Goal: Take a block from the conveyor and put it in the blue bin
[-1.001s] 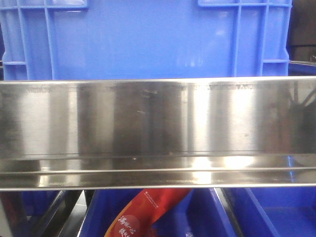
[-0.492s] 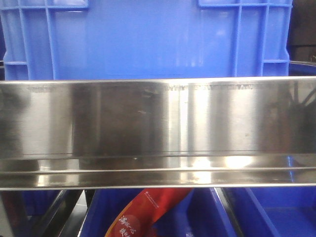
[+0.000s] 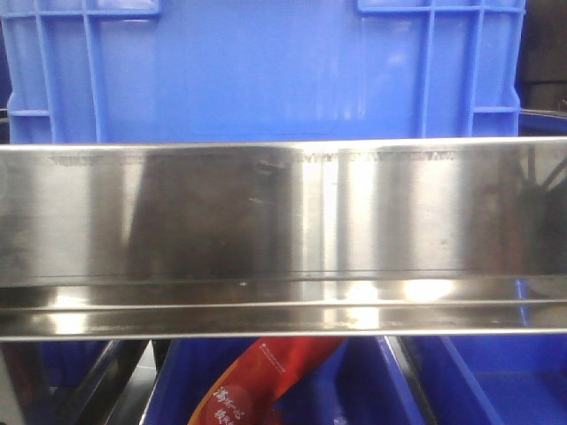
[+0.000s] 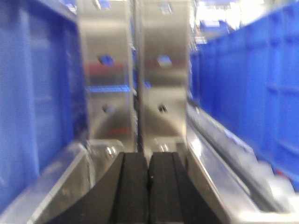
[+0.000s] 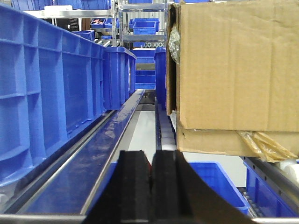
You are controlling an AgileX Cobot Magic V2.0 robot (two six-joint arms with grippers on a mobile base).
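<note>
Setting: I see a warehouse aisle of stacked blue crates (image 5: 51,84), with a brushed steel rail (image 3: 283,230) filling the front view from left to right.
Behind the rail: a large blue bin (image 3: 266,71) stands at the far side; lower blue trays (image 3: 496,381) lie near, one holding a red printed packet (image 3: 257,381).
Right side: a cardboard box (image 5: 233,65) sits on the roller track, near the camera.
Block: I cannot find it in any view; its place on the conveyor is hidden from me.
Left gripper (image 4: 148,186): pads pressed together, nothing between them, facing a blurred steel bracket (image 4: 135,74).
Right gripper (image 5: 150,186): pads likewise closed on nothing, pointing down the aisle.
Handling, my judgement: a block should be rigid and light, with smooth faces that may slip; I would pinch two opposite flat sides near its middle, after opening the jaws.
</note>
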